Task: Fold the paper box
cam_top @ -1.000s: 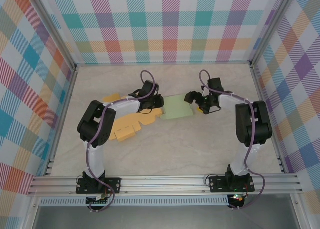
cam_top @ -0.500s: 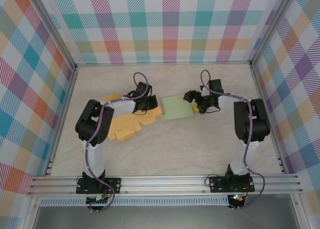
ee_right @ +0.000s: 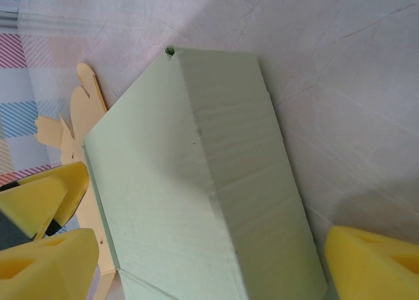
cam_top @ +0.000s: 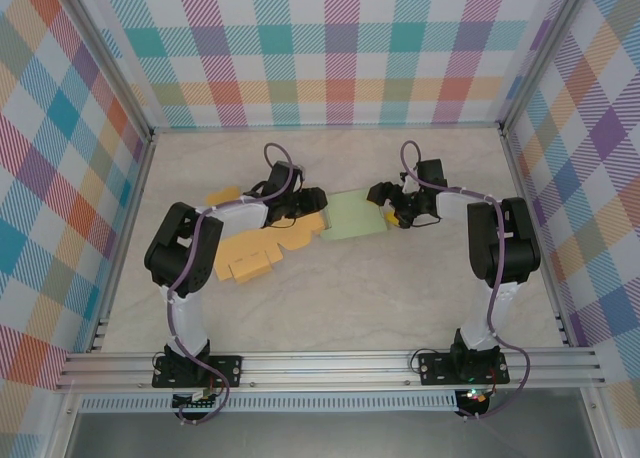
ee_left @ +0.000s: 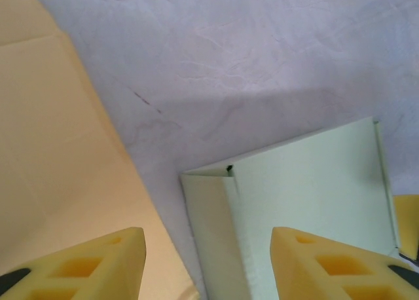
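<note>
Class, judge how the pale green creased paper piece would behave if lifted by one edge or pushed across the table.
Probably light but fairly stiff: the green paper piece looks like a folded box with raised sides, so it would likely tilt up mostly as one piece, though a loose flap may hinge. Pushed, it would likely slide on the smooth table.

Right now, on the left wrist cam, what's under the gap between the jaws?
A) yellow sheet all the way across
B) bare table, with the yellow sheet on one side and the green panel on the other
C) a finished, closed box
B: bare table shows between the yellow sheet and the green panel, and the jaws stand apart with nothing held.
</note>
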